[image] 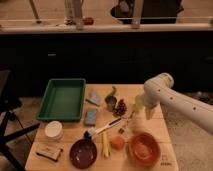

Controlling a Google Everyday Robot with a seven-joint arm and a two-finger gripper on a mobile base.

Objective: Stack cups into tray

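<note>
The green tray lies at the table's back left with nothing in it. The dark grey cup stands upright near the table's middle, to the right of the tray. A pale yellow-green shape that looks like the tumbler is at the end of my white arm, at the table's right side. My gripper hangs there, right of the grey cup and apart from it. I cannot tell whether it holds the tumbler.
Two blue-grey sponge blocks lie between tray and grey cup. A pine cone lies beside the grey cup; a brush, a white dish, a maroon bowl and an orange bowl fill the front.
</note>
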